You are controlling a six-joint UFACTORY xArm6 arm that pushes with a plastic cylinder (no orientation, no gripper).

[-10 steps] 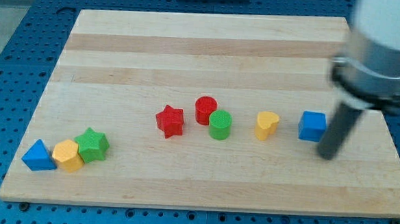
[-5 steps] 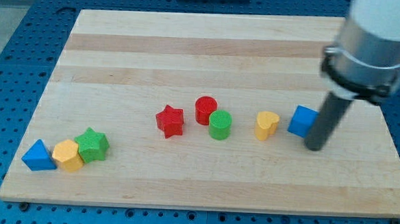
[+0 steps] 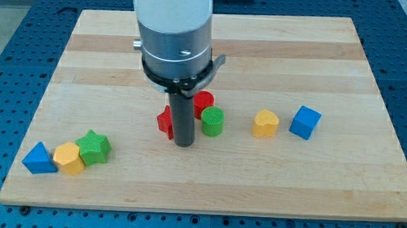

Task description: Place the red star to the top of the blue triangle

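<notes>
The red star [image 3: 165,121] lies near the board's middle, partly hidden behind my rod. My tip [image 3: 183,144] rests on the board right against the star's right side, just left of the green cylinder [image 3: 213,121]. The blue triangle [image 3: 38,158] sits at the view's bottom left, far left of the star and my tip.
A yellow hexagon block [image 3: 69,156] and a green star [image 3: 93,147] touch each other beside the blue triangle. A red cylinder [image 3: 203,101] stands behind the green cylinder. A yellow heart [image 3: 265,122] and a blue cube [image 3: 305,122] lie to the right. The wooden board [image 3: 277,48] has blue pegboard around it.
My rod has swept far left, from beside the blue cube to the red star's right side. The blue cube and yellow heart have shifted slightly left.
</notes>
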